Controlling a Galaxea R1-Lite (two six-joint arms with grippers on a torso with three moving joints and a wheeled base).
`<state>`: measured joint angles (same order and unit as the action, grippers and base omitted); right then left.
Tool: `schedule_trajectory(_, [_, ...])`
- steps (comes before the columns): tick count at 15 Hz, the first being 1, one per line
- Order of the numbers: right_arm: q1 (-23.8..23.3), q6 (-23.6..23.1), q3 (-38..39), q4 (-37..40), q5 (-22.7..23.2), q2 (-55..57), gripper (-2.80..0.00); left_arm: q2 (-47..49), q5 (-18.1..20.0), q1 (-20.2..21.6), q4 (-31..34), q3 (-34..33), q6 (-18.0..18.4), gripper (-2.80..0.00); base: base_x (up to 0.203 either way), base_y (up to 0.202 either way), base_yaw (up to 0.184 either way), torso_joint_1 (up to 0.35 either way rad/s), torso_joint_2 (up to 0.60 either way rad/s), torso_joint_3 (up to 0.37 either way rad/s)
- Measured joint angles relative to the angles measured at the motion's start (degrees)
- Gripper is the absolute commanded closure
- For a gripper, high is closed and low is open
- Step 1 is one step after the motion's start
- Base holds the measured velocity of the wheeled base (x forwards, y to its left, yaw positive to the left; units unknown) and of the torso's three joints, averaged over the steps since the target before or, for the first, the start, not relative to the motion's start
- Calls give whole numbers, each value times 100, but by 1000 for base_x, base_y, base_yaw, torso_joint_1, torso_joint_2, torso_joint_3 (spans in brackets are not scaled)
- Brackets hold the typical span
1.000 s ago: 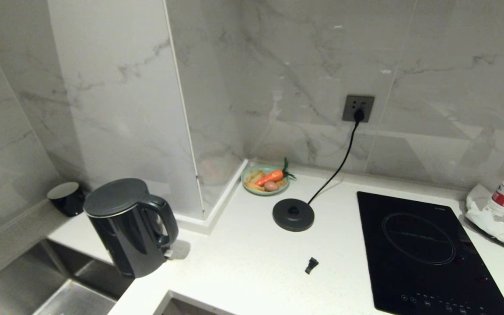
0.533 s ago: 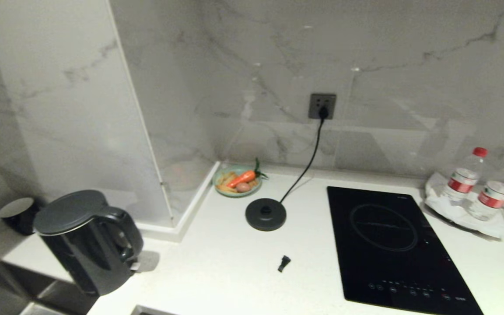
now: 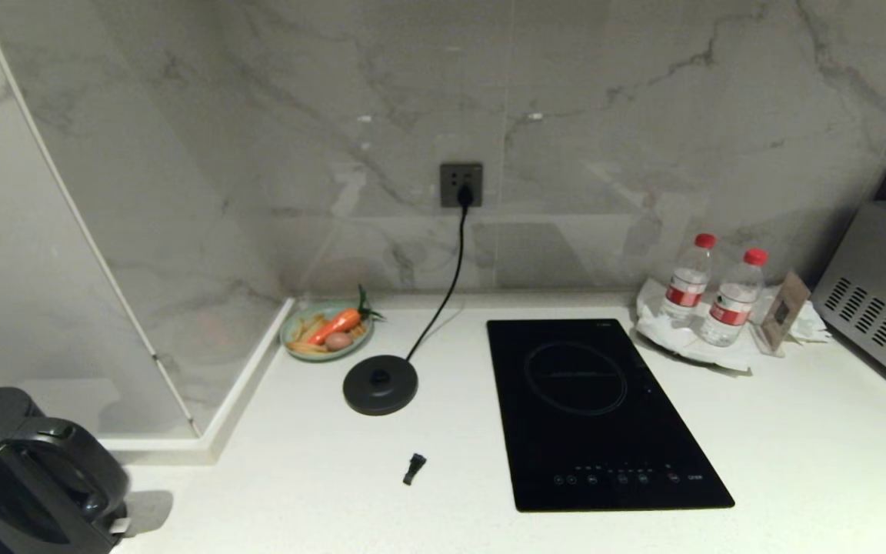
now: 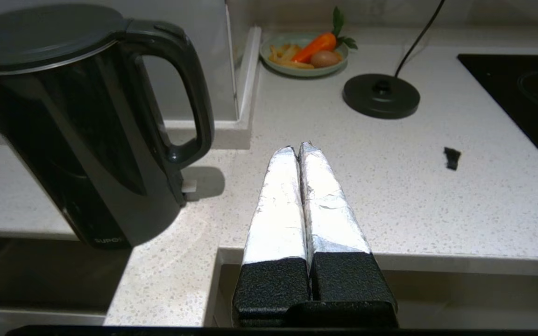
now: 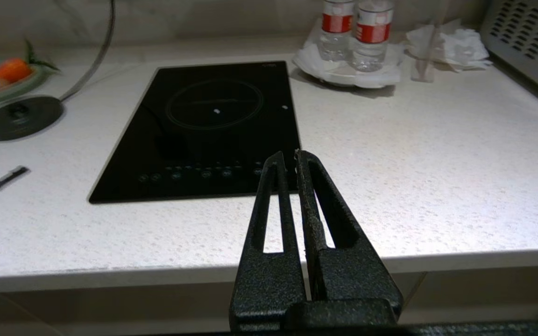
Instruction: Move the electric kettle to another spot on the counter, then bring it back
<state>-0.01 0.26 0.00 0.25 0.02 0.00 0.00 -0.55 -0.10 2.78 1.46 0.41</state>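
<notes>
The black electric kettle (image 3: 24, 477) (image 4: 82, 130) stands upright on the white speckled counter (image 3: 320, 492) at the head view's bottom left corner, its handle turned toward the middle. In the left wrist view my left gripper (image 4: 297, 148) is shut and empty, hovering at the counter's front edge, a short way beside the kettle's handle. My right gripper (image 5: 286, 158) is shut and empty too, held over the counter's front edge (image 5: 437, 261) near the cooktop's control strip. Neither arm appears in the head view.
The kettle's round base (image 3: 380, 385) with its cord plugged into the wall socket (image 3: 461, 185) sits mid-counter. A plate of food (image 3: 325, 332) lies in the corner, a small black piece (image 3: 414, 468) in front. The black cooktop (image 3: 597, 408), two water bottles (image 3: 712, 296) and a metal appliance (image 3: 881, 300) fill the right.
The whole head view has swung to the right: kettle, base and cooktop all slid left in the picture, and the metal appliance came into sight. Nothing on the counter itself moved.
</notes>
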Motion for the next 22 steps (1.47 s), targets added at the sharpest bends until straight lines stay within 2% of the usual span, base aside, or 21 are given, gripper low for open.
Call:
schedule_trajectory(17, [1, -1, 0, 2, -2, 0, 0, 0, 4, 2, 3, 2, -15, 0, 0, 0, 0, 0, 0, 0])
schedule_trajectory(22, [3, -2, 0, -1, -2, 0, 0, 0, 6, 10, 2, 2, -16, 0, 1, -144, 2, 2, 3, 1])
